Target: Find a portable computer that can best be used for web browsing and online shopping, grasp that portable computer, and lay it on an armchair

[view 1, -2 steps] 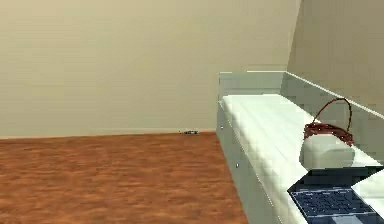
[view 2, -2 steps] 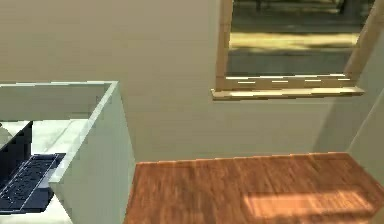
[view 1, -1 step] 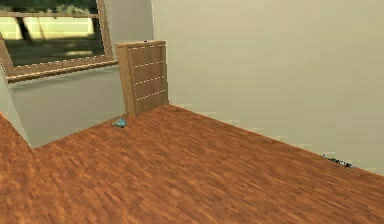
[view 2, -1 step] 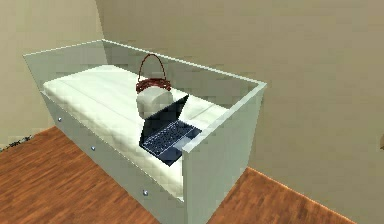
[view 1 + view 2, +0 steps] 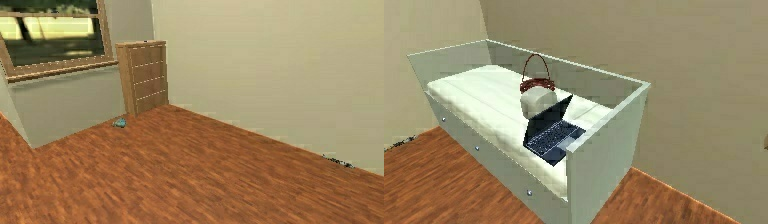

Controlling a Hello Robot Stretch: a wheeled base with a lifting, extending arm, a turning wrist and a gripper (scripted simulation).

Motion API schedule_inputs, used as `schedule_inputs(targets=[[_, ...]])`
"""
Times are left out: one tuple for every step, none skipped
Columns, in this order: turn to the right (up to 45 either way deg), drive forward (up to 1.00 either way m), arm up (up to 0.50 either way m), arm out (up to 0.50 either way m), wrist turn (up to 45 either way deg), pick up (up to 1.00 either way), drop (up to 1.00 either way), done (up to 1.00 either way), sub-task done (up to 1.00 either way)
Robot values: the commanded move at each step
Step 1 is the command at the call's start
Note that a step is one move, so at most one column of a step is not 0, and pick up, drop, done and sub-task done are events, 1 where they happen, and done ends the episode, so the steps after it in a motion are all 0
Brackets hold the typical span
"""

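Note:
A dark laptop (image 5: 552, 130) lies on a white mattress in the arm side view, lid raised and keyboard toward the bed's near edge. It sits close to the foot end of a pale grey-green daybed (image 5: 599, 160). Just behind it rests a white bag with a red handle (image 5: 536, 92).
A wooden dresser (image 5: 142, 76) stands in the corner beside a window (image 5: 55, 35) in the forward view. A small teal thing (image 5: 120, 124) lies on the wood floor near it. A dark small item (image 5: 337, 159) lies by the wall at the forward view's right. Bare floor spreads ahead.

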Motion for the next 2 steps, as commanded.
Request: schedule_inputs(targets=[[0.0,0.0,0.18,0.0,0.0,0.0,0.0,0.0,0.0],[0.0,0.0,0.0,0.46,0.0,0.0,0.0,0.0,0.0]])
